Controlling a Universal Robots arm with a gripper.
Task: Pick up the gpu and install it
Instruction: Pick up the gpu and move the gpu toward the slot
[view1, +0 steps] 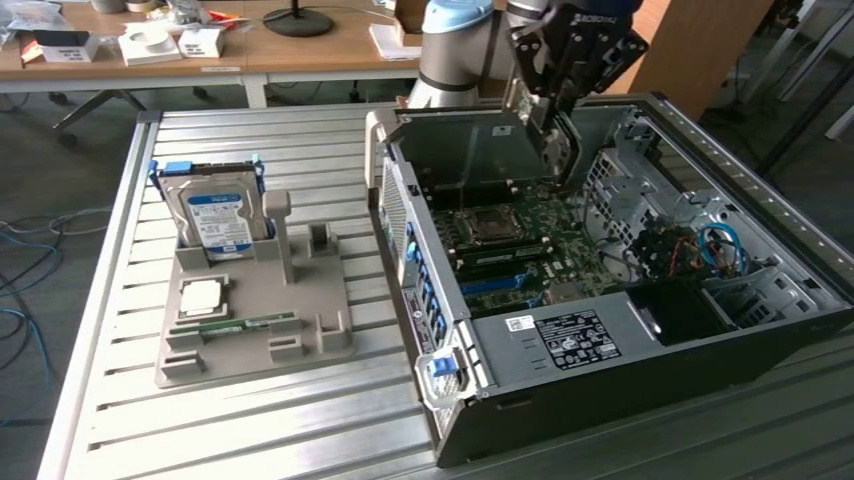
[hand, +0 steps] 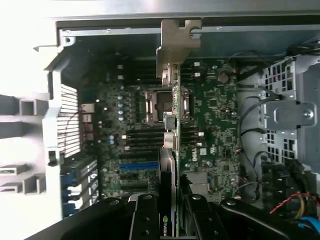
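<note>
Pickup judged done, installation not yet. Clenched on the upper edge of the gpu (view1: 557, 150) by the black gripper (view1: 562, 100). Carried upright, edge downward, above the open computer case (view1: 747, 300), over the rear part of the motherboard (view1: 534, 255). Apparently not seated in any slot; no contact with the board.

In the wrist view, seen edge-on: the gpu (hand: 170, 125) as a thin dark sliver pinched between the fingers of the gripper (hand: 170, 215), ending in a pale silver bracket (hand: 177, 45) of stamped metal, notched and bent at the tip.

Motherboard green and matte, crowded with tiny components, long dark slots and a square metal processor socket (view1: 487, 225). Case of grey sheet steel, perforated in places, with coloured cables bundled at the exterior view's right.

At the exterior view's left, on a ribbed metal table (view1: 267, 430): a grey moulded plastic holder (view1: 320, 340), with a blue-labelled silver hard drive (view1: 220, 215) standing upright and a slim green memory stick (view1: 247, 322) lying flat.
</note>
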